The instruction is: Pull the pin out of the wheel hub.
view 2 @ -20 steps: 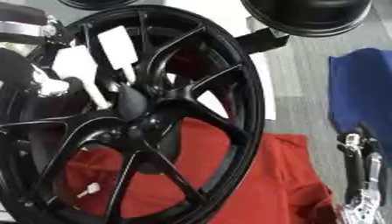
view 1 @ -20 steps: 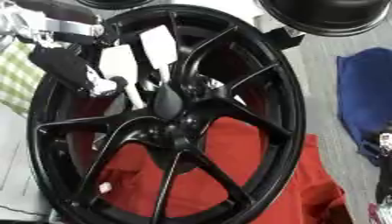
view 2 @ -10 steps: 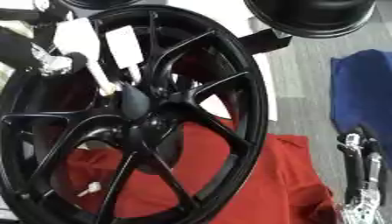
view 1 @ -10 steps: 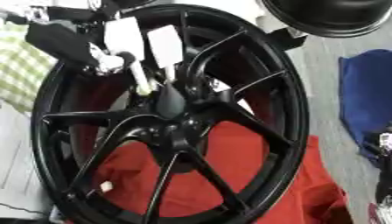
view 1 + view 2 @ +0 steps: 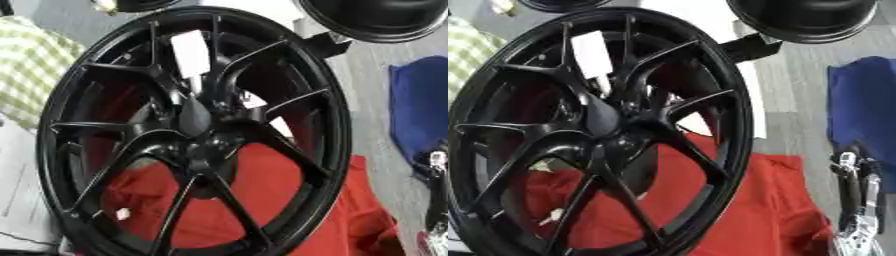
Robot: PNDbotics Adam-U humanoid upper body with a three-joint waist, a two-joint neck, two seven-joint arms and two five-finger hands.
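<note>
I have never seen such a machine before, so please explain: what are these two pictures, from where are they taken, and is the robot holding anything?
Both pictures come from a stereo camera in the robot's head, looking down: left eye and right eye, same moment. The big black wheel fills the view; its hub is at the centre where the spokes meet. Under it lies a red cloth, and a blue cloth lies to the right. The right hand shows at the lower right edge, holding nothing that I can see. The left hand is not visible. I cannot make out a pin.
</note>
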